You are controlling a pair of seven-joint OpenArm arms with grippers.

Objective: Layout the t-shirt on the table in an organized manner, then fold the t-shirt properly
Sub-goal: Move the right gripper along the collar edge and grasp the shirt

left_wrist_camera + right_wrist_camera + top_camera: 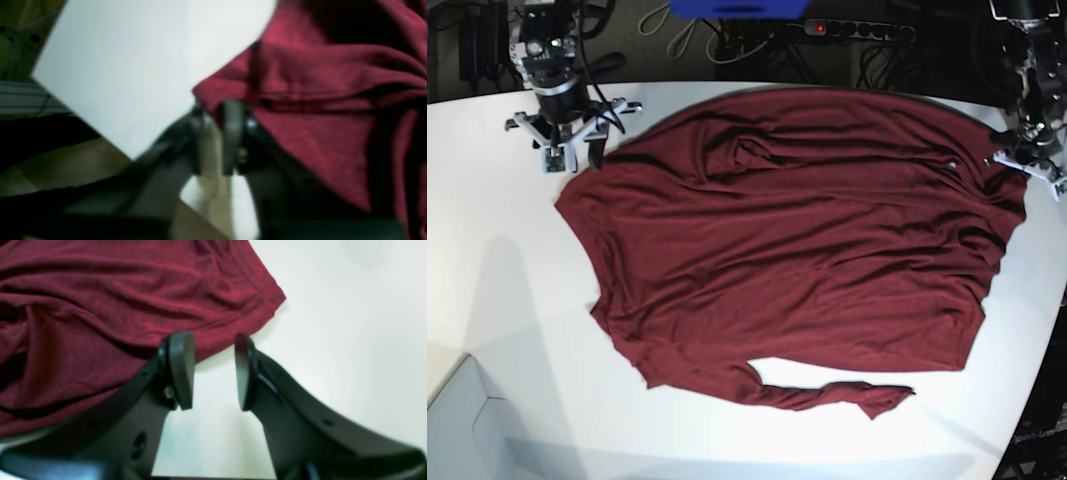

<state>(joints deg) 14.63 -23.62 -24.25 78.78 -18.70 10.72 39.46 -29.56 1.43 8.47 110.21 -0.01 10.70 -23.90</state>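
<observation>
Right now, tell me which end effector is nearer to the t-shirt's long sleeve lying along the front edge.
Neither by much. The sleeve lies far from both: the left end effector and the right end effector are at the shirt's rear corners.

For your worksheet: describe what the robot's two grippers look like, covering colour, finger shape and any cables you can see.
The right gripper has matte black fingers ending in flat, rounded oval pads, on curved black arms with small holes. The left gripper looks similar but blurred: dark grey pads on black supports. From the base camera, both wrists show silver-white brackets, with black cables running up the arms.
</observation>
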